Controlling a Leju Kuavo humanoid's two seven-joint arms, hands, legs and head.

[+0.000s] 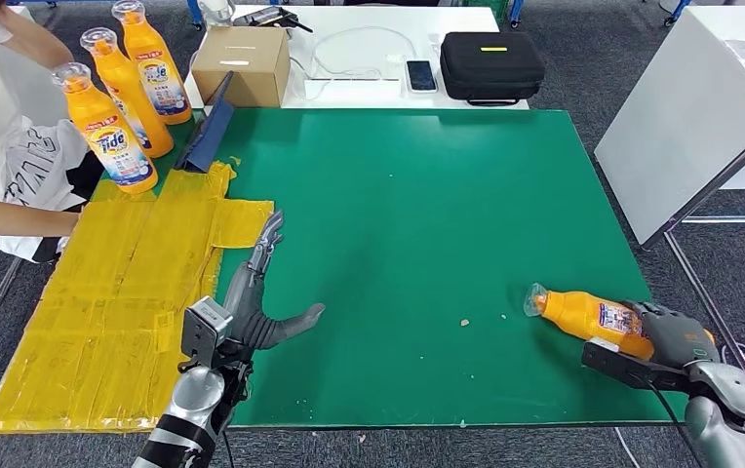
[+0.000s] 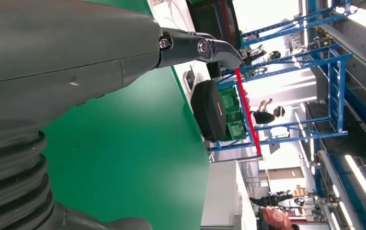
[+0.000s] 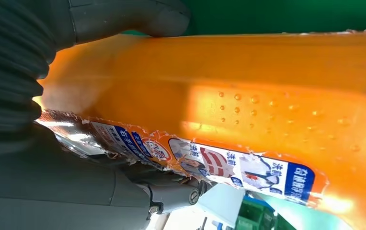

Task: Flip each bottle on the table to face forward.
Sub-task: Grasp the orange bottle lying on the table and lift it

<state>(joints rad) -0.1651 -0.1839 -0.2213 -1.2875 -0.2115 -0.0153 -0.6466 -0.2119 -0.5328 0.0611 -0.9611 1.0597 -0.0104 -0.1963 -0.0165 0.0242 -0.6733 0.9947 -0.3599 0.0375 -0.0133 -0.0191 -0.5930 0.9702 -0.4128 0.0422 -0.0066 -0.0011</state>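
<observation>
One orange bottle [image 1: 593,320] lies flat at the green mat's [image 1: 427,214] right front corner, our right hand [image 1: 679,336] wrapped round its base. It might slip and roll off that edge. Our left hand [image 1: 256,307] hovers spread, holding nothing.

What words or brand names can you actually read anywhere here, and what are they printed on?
"Tide": on the label of the nearest upright orange bottle at the table's far left.
Labels of the other two upright bottles: too small to read.
Label of the lying bottle held by the right robot hand: Chinese characters, some legible, such as "洗前".
</observation>
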